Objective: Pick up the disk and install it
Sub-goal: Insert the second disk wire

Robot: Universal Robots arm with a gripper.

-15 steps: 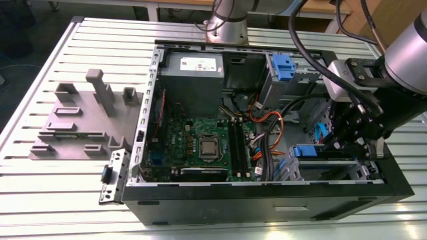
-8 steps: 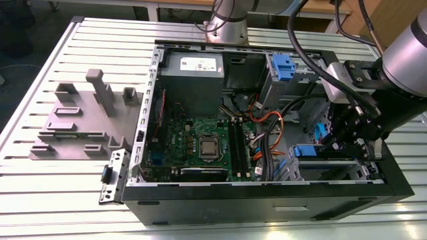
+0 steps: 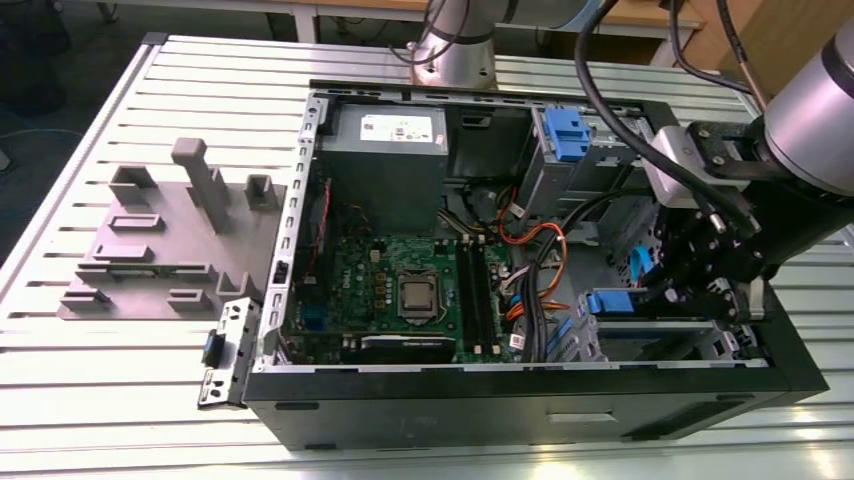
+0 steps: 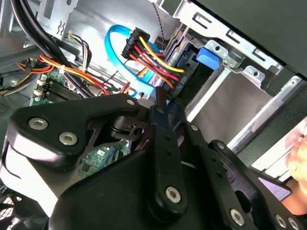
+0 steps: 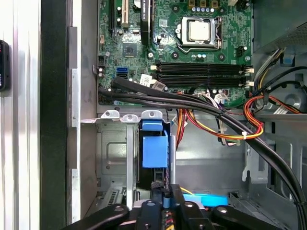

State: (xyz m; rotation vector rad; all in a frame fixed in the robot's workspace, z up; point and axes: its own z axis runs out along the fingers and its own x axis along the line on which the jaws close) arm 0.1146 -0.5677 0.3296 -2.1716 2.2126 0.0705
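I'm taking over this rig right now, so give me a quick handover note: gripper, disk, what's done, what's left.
Gripper: down inside the open computer case, at the drive bay; it is nearly shut.
Disk: not clearly identifiable; a blue plastic piece sits in the bay just ahead of the gripper in the first wrist view.
Done: arm has reached the bay.
Left: confirm the disk is seated.

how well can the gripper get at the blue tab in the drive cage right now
Probably yes: the gripper sits next to the blue tab in the drive cage, and the cables run beside it, not across.
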